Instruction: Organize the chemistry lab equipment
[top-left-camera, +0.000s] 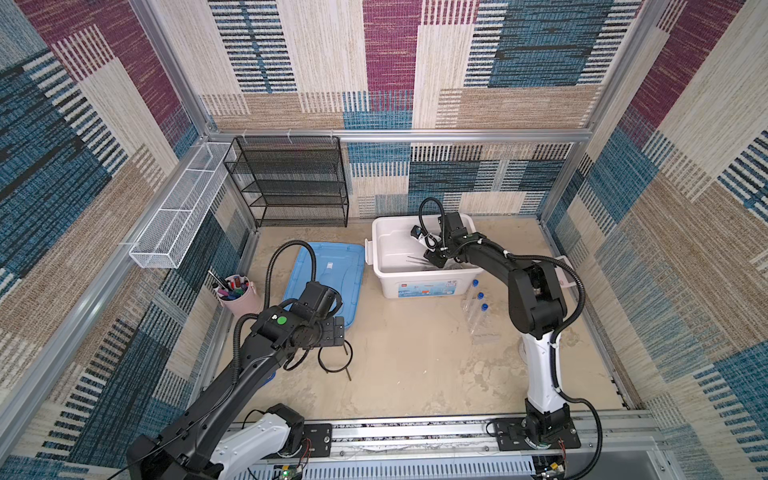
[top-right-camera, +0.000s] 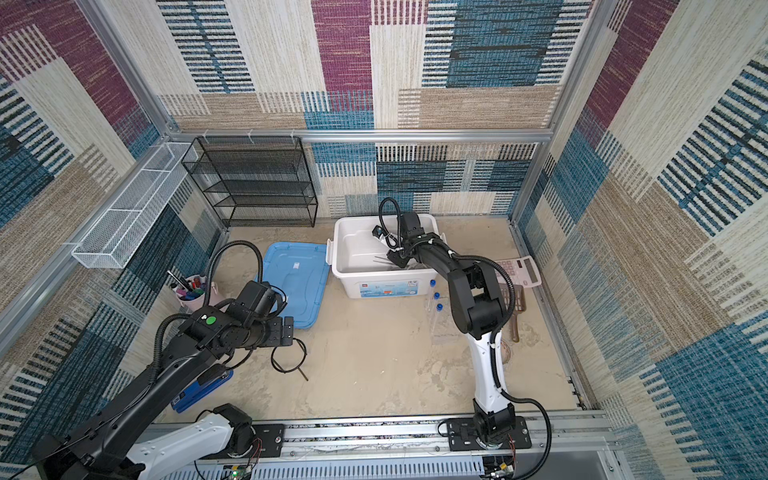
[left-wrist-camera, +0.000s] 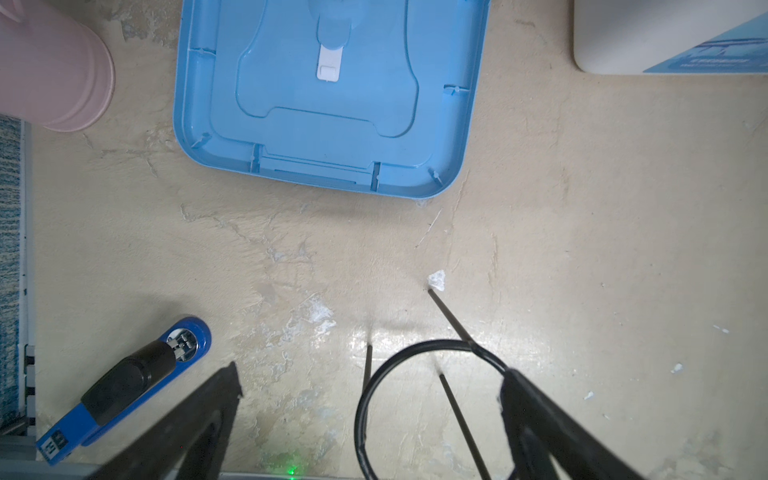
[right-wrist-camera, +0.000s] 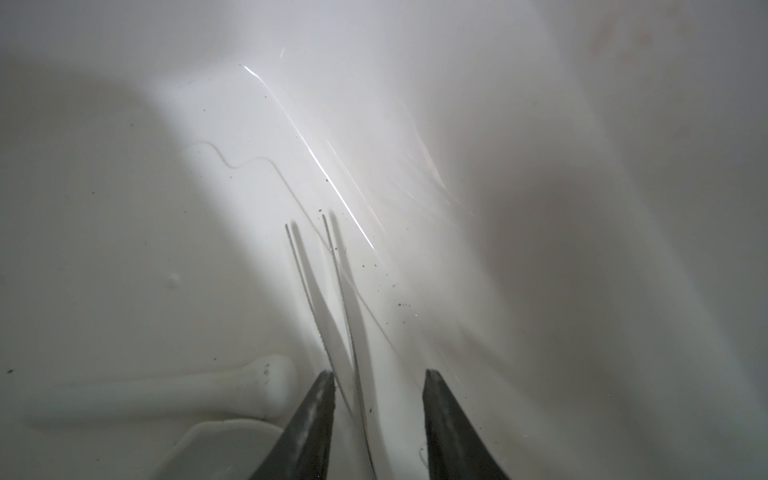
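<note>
White plastic bin (top-left-camera: 415, 286) at one o'clock in a top view, and my right claw (top-left-camera: 433, 262) is down inside over the tweezers (top-left-camera: 415, 261). Right wrist: jaws apart, tweezers (right-wrist-camera: 336, 299) loose on the floor between them, hugging one finger. Rise crooked and I'd drag them. Left wrist: left claw (left-wrist-camera: 370, 370) spread wide over the ring tripod (left-wrist-camera: 360, 415).

The lid (top-left-camera: 332, 270) is sky blue, the bin (top-left-camera: 384, 274) white, the pen cup (top-left-camera: 245, 307) pink. The ring tripod (left-wrist-camera: 434, 342) is black; the clear test tubes (top-left-camera: 481, 296) have blue caps.
</note>
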